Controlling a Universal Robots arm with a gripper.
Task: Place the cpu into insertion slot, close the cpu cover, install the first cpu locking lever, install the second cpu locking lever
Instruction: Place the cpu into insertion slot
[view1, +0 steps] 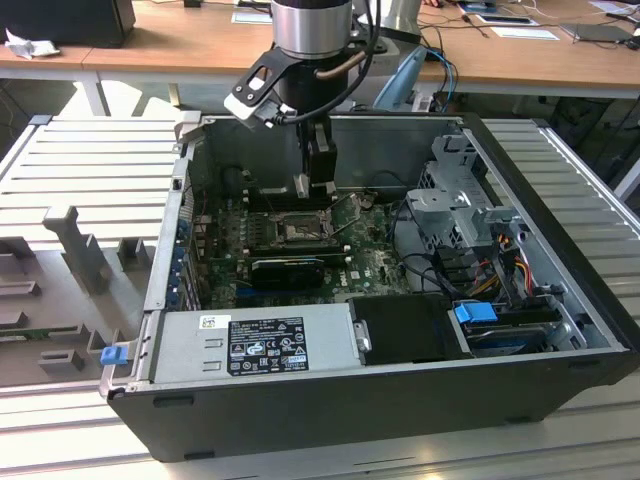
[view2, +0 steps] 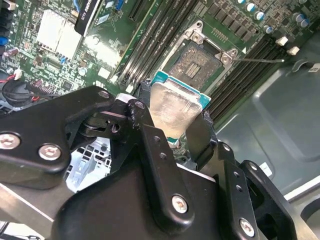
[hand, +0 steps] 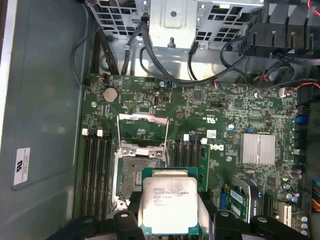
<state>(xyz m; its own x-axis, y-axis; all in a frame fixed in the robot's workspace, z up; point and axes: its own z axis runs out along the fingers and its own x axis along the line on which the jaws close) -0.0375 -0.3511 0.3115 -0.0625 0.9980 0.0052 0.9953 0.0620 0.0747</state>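
Black matte fingers (view2: 150, 135) of the gripper (view2: 176, 112) clamp the cpu (view2: 170, 102) by its edges. Its smudged pale grey lid, rimmed in green, is held clear of the bare socket (view2: 197, 62). In the first wrist view, the cpu cover (hand: 143, 117), a thin silvery frame, stands swung open beside the socket. At the exterior view's left lies a ribbed metal table (view1: 90, 160), then the open computer case (view1: 560, 330).

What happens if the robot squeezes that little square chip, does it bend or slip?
Probably stiff: the cpu looks flat between the fingers. Its smooth metal top seems slippery, and gripped by thin edges, it might tilt.
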